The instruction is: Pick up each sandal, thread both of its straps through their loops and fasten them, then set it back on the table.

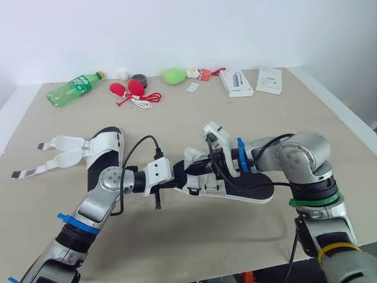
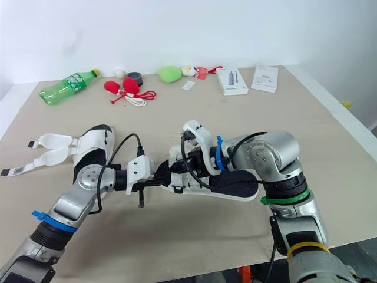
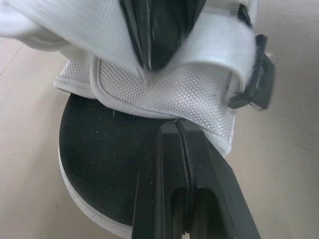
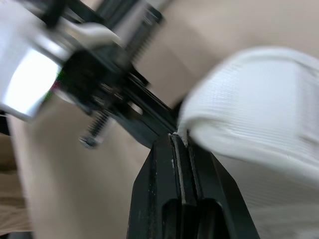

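A black-soled sandal with white mesh straps (image 1: 238,187) lies at the table's middle, between my two grippers. My left gripper (image 1: 184,181) reaches in from the left and is shut; its fingertips (image 3: 177,127) press on the edge of the white mesh upper (image 3: 164,94), above the black footbed (image 3: 104,149). I cannot tell if they pinch the mesh. My right gripper (image 1: 211,167) reaches in from the right and is shut on a white strap (image 4: 249,99) of this sandal. A second sandal (image 1: 106,154) rests at the left, its two straps (image 1: 56,152) lying open.
Along the far edge stand a green bottle (image 1: 73,88), red items with a cord (image 1: 132,90), a black roll (image 1: 139,80), a green lump (image 1: 174,75) and two white boxes (image 1: 236,82) (image 1: 269,79). The table's front edge (image 1: 194,274) is close below the arms.
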### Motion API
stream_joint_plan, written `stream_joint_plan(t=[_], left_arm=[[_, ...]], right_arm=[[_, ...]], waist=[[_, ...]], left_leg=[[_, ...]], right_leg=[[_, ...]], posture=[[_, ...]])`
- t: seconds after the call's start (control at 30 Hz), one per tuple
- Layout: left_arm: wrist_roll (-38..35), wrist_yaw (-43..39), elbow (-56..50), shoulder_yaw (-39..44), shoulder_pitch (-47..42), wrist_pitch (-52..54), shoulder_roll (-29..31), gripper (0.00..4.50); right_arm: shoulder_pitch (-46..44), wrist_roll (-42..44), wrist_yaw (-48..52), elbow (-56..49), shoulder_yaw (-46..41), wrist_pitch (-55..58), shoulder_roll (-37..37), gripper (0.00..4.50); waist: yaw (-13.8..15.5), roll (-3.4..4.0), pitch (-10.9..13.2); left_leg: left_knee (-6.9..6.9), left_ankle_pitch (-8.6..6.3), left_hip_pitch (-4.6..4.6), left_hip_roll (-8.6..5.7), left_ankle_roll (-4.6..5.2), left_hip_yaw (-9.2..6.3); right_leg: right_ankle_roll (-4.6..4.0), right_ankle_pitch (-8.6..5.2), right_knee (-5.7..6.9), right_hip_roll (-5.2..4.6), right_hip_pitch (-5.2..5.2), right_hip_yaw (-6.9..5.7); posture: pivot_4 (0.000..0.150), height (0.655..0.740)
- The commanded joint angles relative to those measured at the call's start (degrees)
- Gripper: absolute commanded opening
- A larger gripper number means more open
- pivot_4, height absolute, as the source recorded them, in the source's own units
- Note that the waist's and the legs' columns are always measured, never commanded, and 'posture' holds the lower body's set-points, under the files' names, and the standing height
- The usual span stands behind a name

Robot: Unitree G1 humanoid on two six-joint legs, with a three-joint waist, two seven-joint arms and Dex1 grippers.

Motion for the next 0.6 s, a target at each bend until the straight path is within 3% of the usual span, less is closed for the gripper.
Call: stream_joint_plan(t=[0.03, 0.2, 0.43, 0.6], left_arm=[[0.6, -0.2, 0.7, -0.7, -0.4, -0.2, 0.1, 0.00], [0.6, -0.2, 0.9, -0.8, -0.4, -0.3, 0.2, 0.00], [0.6, -0.3, 1.2, -0.8, -0.7, -0.5, 0.1, 0.00], [0.6, -0.2, 1.6, -0.8, -1.0, -0.6, 0.0, 0.00]], right_arm=[[0.4, -1.5, 2.4, -1.0, 1.8, -3.1, -0.9, 0.05], [-0.1, -3.1, 4.1, -0.5, 1.7, -5.0, -2.2, 0.05], [-1.4, 1.6, 5.1, -2.7, -2.3, 1.4, -0.9, 0.05], [0.5, 4.2, 6.2, -5.0, -3.4, 4.3, -2.2, 1.76]], waist=[[0.0, 0.00, 0.0], [0.0, 0.00, 0.0], [0.0, 0.00, 0.0], [0.0, 0.00, 0.0]], left_leg=[[0.00, 0.00, 0.00, 0.01, 0.01, -0.01], [0.00, 0.00, 0.01, 0.02, 0.01, -0.01], [0.00, 0.00, 0.00, 0.02, 0.01, -0.01], [0.01, 0.00, 0.00, 0.01, 0.01, -0.03]], right_leg=[[-0.01, 0.00, 0.00, 0.02, 0.00, 0.00], [-0.01, 0.00, 0.00, 0.02, 0.01, -0.01], [-0.01, 0.00, 0.00, 0.01, 0.00, -0.01], [-0.01, 0.00, 0.00, 0.00, 0.01, -0.01]], posture=[[0.150, 0.7400], [0.150, 0.7400], [0.150, 0.7400], [0.150, 0.7400]])
